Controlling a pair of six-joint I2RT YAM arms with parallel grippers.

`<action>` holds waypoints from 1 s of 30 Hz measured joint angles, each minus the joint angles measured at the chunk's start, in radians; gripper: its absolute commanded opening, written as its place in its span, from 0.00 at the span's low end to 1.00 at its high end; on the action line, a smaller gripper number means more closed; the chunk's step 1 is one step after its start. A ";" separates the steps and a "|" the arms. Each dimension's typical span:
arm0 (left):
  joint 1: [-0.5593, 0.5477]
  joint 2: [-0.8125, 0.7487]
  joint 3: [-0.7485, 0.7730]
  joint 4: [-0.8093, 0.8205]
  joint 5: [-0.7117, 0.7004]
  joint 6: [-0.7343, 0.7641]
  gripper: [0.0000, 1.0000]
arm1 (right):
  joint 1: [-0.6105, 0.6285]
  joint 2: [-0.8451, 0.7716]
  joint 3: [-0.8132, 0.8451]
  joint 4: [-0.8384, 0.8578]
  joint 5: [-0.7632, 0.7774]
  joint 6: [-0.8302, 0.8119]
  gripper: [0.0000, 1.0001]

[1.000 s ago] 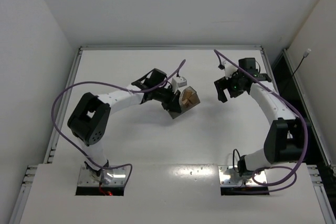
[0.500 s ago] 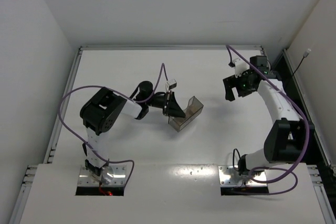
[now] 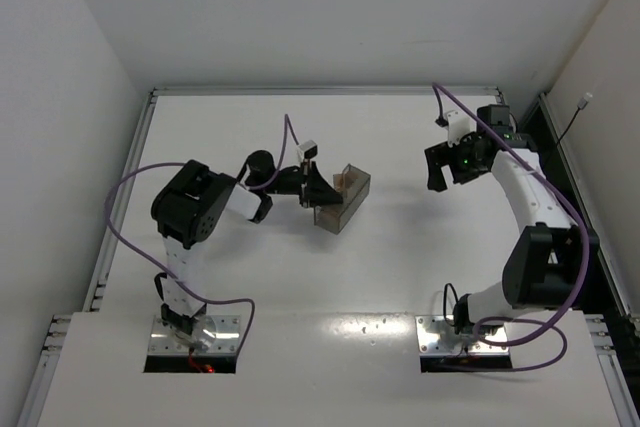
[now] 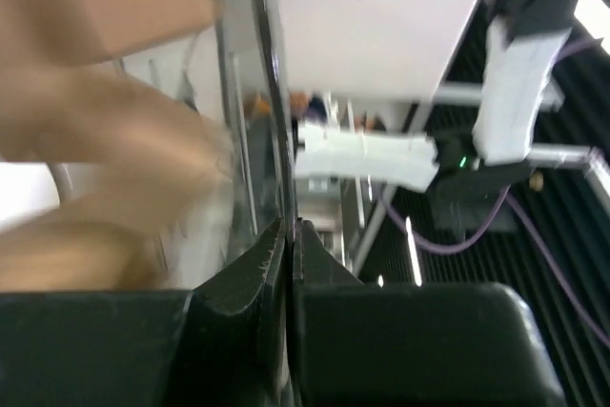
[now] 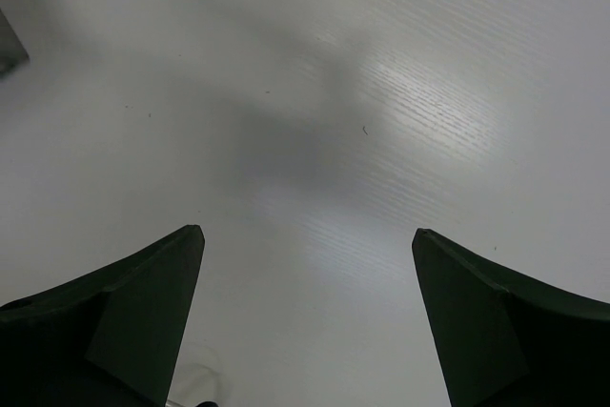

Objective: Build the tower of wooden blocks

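Now, left tool (image 4: 288,228) tight on the bin (image 3: 347,199) wall, wood blocks (image 3: 342,183) inside; right tool (image 5: 307,235) agape, empty.

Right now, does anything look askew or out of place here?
Yes: the translucent bin is pinched by one wall in the shut left gripper and appears tipped off level, with the wood blocks inside it. No blocks are stacked yet. The right gripper hangs open, holding nothing.
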 measured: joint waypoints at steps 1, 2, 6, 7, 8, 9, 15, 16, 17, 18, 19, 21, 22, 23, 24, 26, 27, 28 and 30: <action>-0.025 0.002 -0.001 -0.005 -0.007 -0.003 0.00 | 0.000 0.004 0.003 0.000 -0.001 0.000 0.88; -0.060 0.002 -0.001 -0.002 -0.010 -0.004 0.00 | 0.000 0.008 0.005 0.000 -0.001 0.000 0.88; -0.126 0.000 -0.001 0.016 0.016 -0.015 0.00 | 0.000 0.010 0.005 -0.010 -0.001 0.000 0.88; -0.109 0.003 -0.001 0.018 0.013 -0.020 0.00 | 0.000 0.010 0.005 -0.011 -0.001 0.000 0.88; -0.091 0.006 -0.001 0.023 0.010 -0.023 0.00 | 0.000 0.010 0.005 -0.012 -0.001 0.000 0.88; -0.075 0.010 -0.001 0.022 0.003 -0.026 0.00 | 0.000 0.010 0.005 -0.013 -0.001 0.001 0.88; -0.109 -0.001 -0.013 0.023 -0.010 -0.010 0.00 | 0.000 0.010 0.005 -0.016 -0.001 0.007 0.86; -0.114 -0.006 -0.013 0.021 -0.002 -0.010 0.00 | 0.000 0.010 0.005 -0.016 -0.001 0.008 0.86; -0.114 -0.014 -0.010 0.019 0.006 -0.006 0.00 | 0.000 0.010 0.005 -0.016 -0.001 0.008 0.85; -0.107 -0.028 -0.005 0.014 0.013 0.000 0.00 | 0.001 0.010 0.005 -0.016 -0.001 0.008 0.85; -0.095 -0.040 -0.001 0.013 0.018 0.011 0.00 | 0.001 0.010 0.005 -0.015 -0.001 0.008 0.85; -0.058 -0.077 0.013 0.011 0.041 0.048 0.00 | 0.001 0.010 0.005 -0.014 0.000 0.008 0.85; -0.034 -0.098 0.018 0.012 0.052 0.072 0.00 | 0.001 0.010 0.005 -0.014 0.000 0.008 0.85; 0.000 -0.119 0.025 0.014 0.067 0.113 0.00 | 0.001 0.010 0.005 -0.013 0.000 0.008 0.85; 0.034 -0.138 0.036 0.015 0.084 0.158 0.00 | 0.001 0.010 0.005 -0.013 0.002 0.008 0.85; 0.111 -0.172 0.069 -0.054 0.116 0.303 0.00 | 0.001 0.010 0.005 -0.010 0.002 0.008 0.85; 0.149 -0.190 0.092 -0.135 0.123 0.417 0.00 | 0.002 0.010 0.005 -0.009 0.003 0.008 0.85; 0.190 -0.216 0.138 -0.349 0.116 0.591 0.00 | 0.007 0.010 0.005 -0.007 0.003 0.008 0.84; 0.241 -0.224 0.336 -0.873 0.019 1.021 0.00 | 0.012 0.010 0.006 -0.006 0.003 0.008 0.84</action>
